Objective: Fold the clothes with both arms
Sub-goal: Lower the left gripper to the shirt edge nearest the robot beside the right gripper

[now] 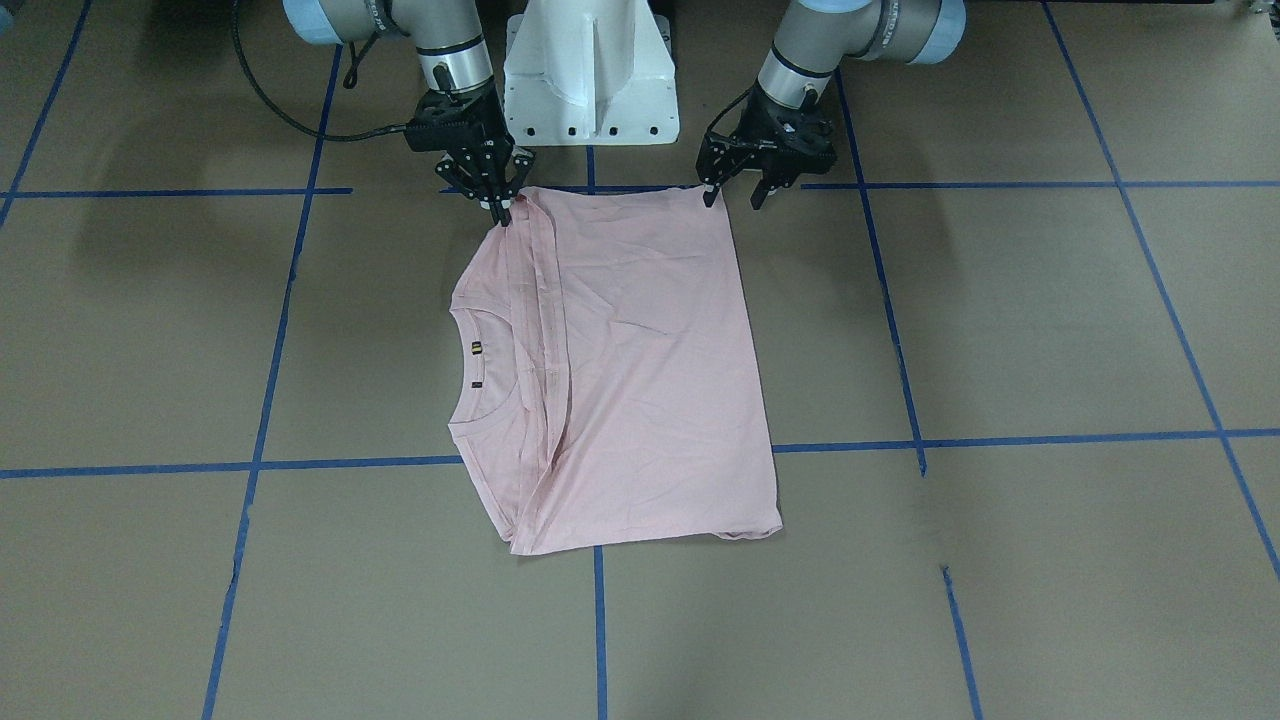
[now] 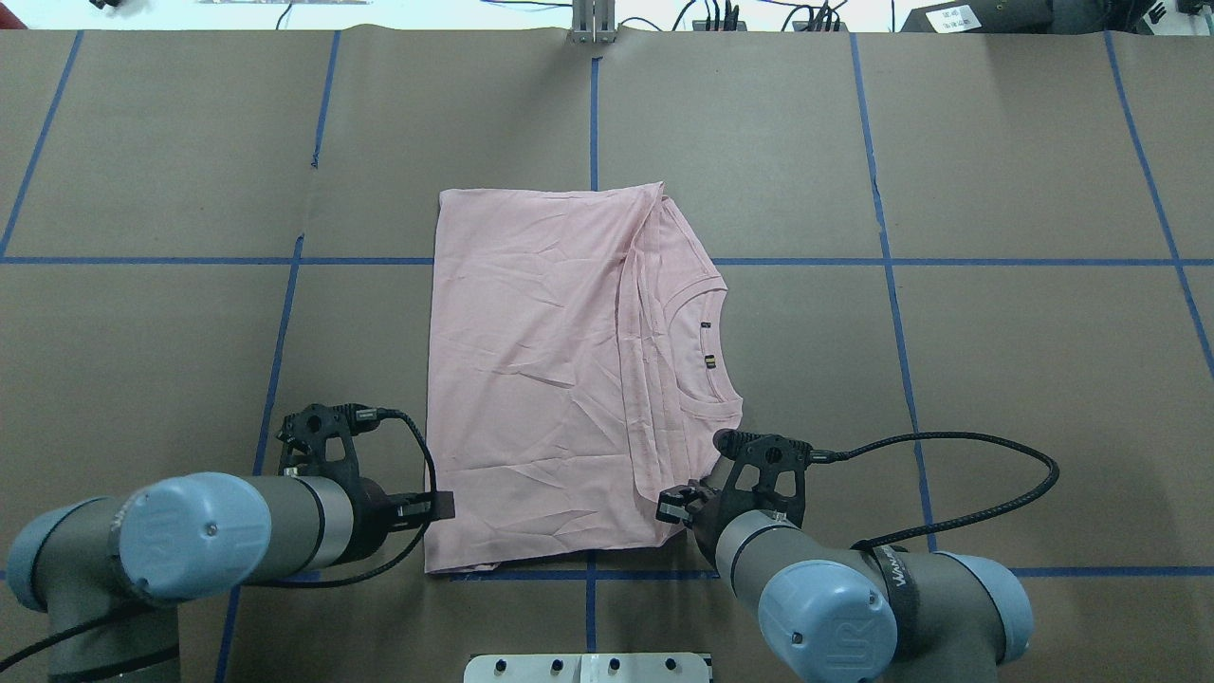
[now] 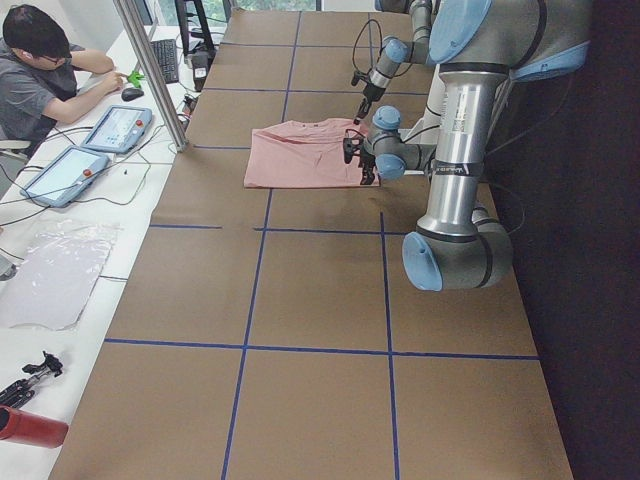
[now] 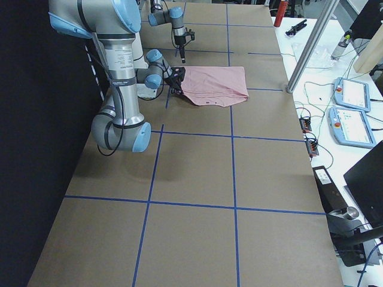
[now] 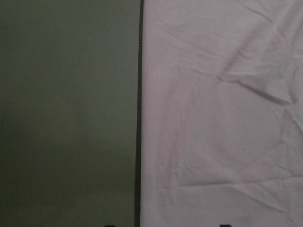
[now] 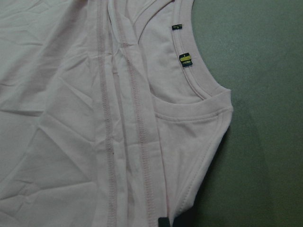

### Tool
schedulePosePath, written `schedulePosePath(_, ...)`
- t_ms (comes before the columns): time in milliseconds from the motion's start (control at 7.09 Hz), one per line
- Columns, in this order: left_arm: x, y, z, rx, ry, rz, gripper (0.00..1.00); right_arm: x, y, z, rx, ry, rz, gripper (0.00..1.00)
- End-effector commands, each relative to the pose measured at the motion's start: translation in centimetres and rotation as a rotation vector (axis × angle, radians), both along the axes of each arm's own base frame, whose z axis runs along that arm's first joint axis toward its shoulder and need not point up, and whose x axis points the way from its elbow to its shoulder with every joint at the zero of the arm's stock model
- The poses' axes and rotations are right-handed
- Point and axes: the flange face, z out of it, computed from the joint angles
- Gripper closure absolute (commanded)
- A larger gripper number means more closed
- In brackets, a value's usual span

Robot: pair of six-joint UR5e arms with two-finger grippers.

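Now left hand [image 1: 733, 200] gapes beside T-shirt [image 1: 640, 380]; right hand [image 1: 503, 212] pinches its corner

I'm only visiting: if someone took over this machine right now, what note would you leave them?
Left gripper: jaws open, at one robot-side corner of the pale pink short-sleeved T-shirt.
Right gripper: jaws look closed at the other robot-side corner; grip on cloth unclear.
Shirt lies flat on the brown table, collar toward the robot's right.
Done: already folded into a rectangle.
Left: probably another fold.
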Motion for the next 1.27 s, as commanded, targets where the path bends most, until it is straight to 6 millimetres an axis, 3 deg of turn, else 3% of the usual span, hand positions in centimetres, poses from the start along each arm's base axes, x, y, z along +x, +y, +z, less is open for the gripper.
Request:
schedulePosePath(0,1.9,3.4,0.6,-0.041,-0.018,0.005,0.54,0.0,0.0,0.0,0.001,-0.001,0.002,1.0)
schedulePosePath(141,2.3,4.1,0.7,-0.042,-0.02,0.02,0.54,0.0,0.0,0.0,0.0,0.0,0.002,1.0)
schedulePosePath(1128,3.2,4.0,1.3,-0.045,-0.04,0.021,0.54,0.1,0.0,-0.2,0.002,-0.004,0.004,1.0)
